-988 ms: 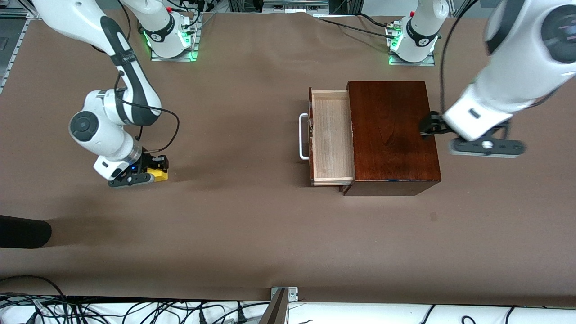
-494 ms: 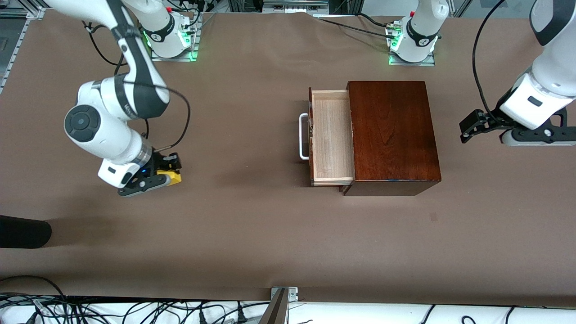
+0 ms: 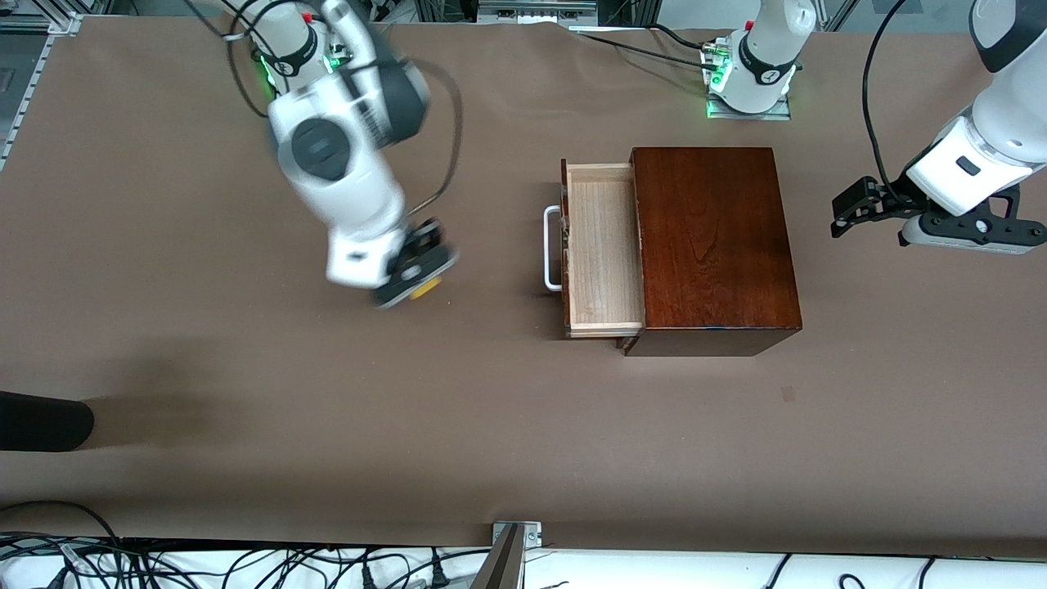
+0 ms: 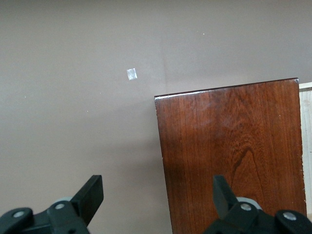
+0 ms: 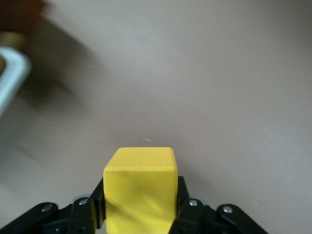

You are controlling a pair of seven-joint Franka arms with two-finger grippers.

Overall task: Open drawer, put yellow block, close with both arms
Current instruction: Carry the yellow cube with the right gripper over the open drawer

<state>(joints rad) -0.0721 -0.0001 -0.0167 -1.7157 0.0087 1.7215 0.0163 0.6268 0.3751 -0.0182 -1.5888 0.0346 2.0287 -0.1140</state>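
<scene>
The yellow block (image 5: 140, 187) sits clamped between the fingers of my right gripper (image 3: 415, 280), which is shut on it in the air over bare table, between the right arm's base and the drawer's white handle (image 3: 552, 248). Only a sliver of the yellow block (image 3: 425, 288) shows under the hand in the front view. The drawer (image 3: 601, 245) stands pulled out of the mahogany box (image 3: 712, 245), and its pale wood inside holds nothing. My left gripper (image 3: 851, 214) hangs open over the table beside the box, toward the left arm's end. The left wrist view shows the box top (image 4: 229, 156).
A black cylinder (image 3: 41, 421) juts in at the table edge toward the right arm's end. A small pale mark (image 3: 788, 393) lies on the brown cover, nearer the front camera than the box. Cables (image 3: 245, 564) and a metal bracket (image 3: 511, 544) line the near edge.
My right gripper has lifted the yellow block off the table and swung it toward the drawer. The left arm has drawn away from the box toward its own end, then nearly stopped.
</scene>
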